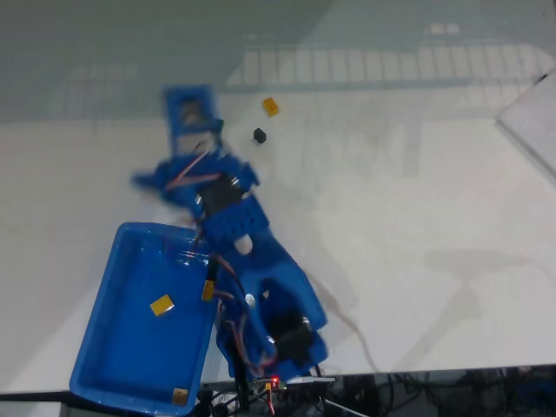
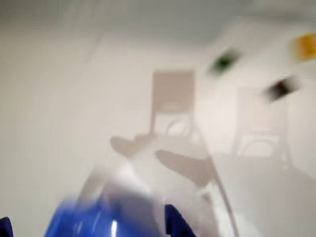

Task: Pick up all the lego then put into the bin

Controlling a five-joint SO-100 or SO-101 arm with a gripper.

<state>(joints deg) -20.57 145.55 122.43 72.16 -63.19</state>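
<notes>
In the fixed view, 1 yellow brick [image 1: 162, 305] lies flat on the floor of the bin [image 1: 113, 347], near its middle. A second yellow brick [image 1: 271, 107] and a black brick [image 1: 259, 135] sit on the white table [image 1: 417, 217], near each other, just right of the blurred gripper [image 1: 189, 109]. A dark green bit [image 1: 221, 130] shows at the gripper's right edge; it is not held.

In the wrist view, smeared by motion, the green brick [image 2: 223, 62], black brick [image 2: 281, 88] and yellow brick [image 2: 303, 45] appear at upper right on the bare table.

The fingers are apart.

The bin's rim touches the arm's base side. Wide open table lies to the right; a pale board [image 1: 532, 122] cuts in at the right edge.
</notes>
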